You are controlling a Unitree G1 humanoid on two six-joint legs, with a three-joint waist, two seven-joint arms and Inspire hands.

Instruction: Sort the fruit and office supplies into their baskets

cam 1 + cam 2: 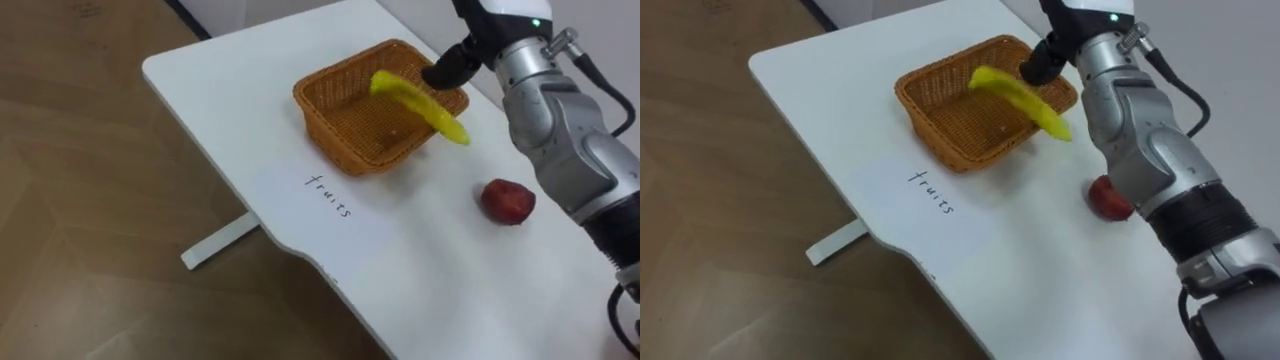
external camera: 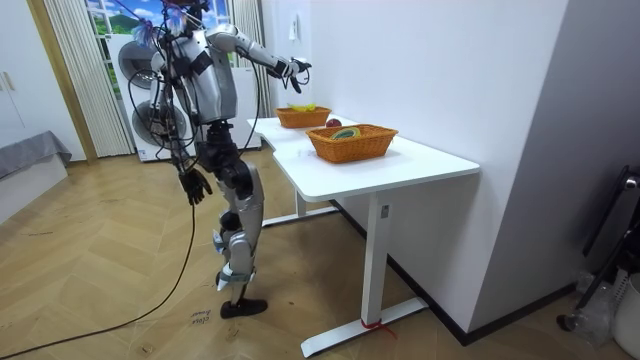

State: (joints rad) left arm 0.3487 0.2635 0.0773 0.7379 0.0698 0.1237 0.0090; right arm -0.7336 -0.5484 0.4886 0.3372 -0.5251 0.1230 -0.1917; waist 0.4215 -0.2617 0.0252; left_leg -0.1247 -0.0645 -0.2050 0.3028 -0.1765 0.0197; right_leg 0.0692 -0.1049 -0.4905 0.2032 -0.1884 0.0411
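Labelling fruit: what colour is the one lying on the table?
The fruit is dark red; left eye view.

The robot stands at the left of the room view, its right arm stretched out almost level at shoulder height toward the middle of the frame. From the head's view, that arm climbs from the lower right edge to the upper right. The right hand points down and leftward, dark fingers loosely parted. The left hand dangles beside the thigh, fingers slack.
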